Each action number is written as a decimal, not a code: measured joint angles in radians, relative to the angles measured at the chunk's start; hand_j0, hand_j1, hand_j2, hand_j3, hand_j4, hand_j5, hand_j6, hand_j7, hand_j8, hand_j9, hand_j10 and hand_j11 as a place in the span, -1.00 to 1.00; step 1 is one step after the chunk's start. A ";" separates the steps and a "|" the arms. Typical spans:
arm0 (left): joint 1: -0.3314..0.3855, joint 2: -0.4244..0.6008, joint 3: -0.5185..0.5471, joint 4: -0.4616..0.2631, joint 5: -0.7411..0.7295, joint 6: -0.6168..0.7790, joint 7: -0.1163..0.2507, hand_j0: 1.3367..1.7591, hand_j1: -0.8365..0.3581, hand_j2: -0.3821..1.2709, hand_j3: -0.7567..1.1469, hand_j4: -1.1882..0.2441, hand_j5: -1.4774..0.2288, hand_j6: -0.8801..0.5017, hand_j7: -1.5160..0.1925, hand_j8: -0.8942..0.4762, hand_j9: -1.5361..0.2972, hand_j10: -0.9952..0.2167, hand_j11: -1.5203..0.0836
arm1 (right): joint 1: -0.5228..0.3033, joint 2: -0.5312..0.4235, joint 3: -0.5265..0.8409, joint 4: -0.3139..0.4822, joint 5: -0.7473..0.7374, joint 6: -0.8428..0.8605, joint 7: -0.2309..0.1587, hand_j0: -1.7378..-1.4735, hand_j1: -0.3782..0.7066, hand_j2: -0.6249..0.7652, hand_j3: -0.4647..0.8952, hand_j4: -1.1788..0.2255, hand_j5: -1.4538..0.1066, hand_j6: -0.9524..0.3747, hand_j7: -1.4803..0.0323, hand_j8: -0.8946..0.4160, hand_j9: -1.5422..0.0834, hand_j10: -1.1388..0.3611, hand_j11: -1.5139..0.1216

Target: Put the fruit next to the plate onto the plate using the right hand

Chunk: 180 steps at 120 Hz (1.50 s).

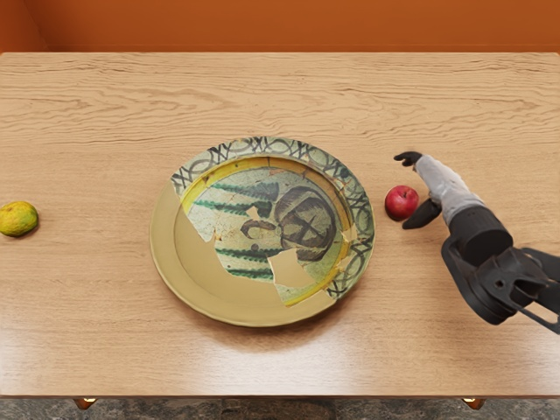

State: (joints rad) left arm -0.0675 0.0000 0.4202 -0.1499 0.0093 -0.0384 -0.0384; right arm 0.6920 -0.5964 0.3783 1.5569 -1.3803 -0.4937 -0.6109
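A small red apple lies on the wooden table just right of the plate. The plate is large and tan, with a dark patterned rim and a painted, chipped-looking centre. My right hand comes in from the right edge and sits just right of the apple. Its dark fingers are spread: one reaches above the apple, another lies below and beside it. The hand holds nothing. A yellow-green citrus fruit rests far off at the table's left edge.
The table's front edge runs along the bottom of the view. An orange wall stands behind the far edge. Bare wood lies behind the plate and in front of it.
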 joint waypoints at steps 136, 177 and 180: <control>0.000 0.000 0.000 0.000 0.000 0.000 0.000 0.52 0.50 -0.48 -0.21 0.32 0.36 -0.08 0.41 -0.05 0.33 0.24 0.50 | 0.006 0.048 0.010 -0.019 0.055 0.006 -0.001 -0.39 0.19 0.21 -0.32 -0.22 -0.09 -0.44 -0.07 -0.24 -0.06 -0.06 -0.11; 0.000 0.000 0.000 0.000 0.000 0.000 0.000 0.52 0.50 -0.48 -0.21 0.32 0.36 -0.08 0.41 -0.05 0.33 0.24 0.50 | 0.049 -0.041 0.031 0.066 0.124 0.009 -0.001 -0.39 0.19 0.38 -0.32 -0.25 -0.24 -0.54 -0.17 -0.30 -0.16 -0.10 -0.19; 0.000 0.000 0.000 0.000 0.000 0.000 0.000 0.52 0.50 -0.48 -0.21 0.32 0.36 -0.08 0.41 -0.05 0.33 0.24 0.50 | 0.053 -0.048 0.033 0.074 0.130 0.009 -0.001 -0.39 0.19 0.39 -0.32 -0.25 -0.24 -0.55 -0.17 -0.30 -0.16 -0.10 -0.19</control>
State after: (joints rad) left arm -0.0675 0.0000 0.4202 -0.1495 0.0092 -0.0384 -0.0384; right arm 0.7454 -0.6447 0.4112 1.6304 -1.2504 -0.4846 -0.6114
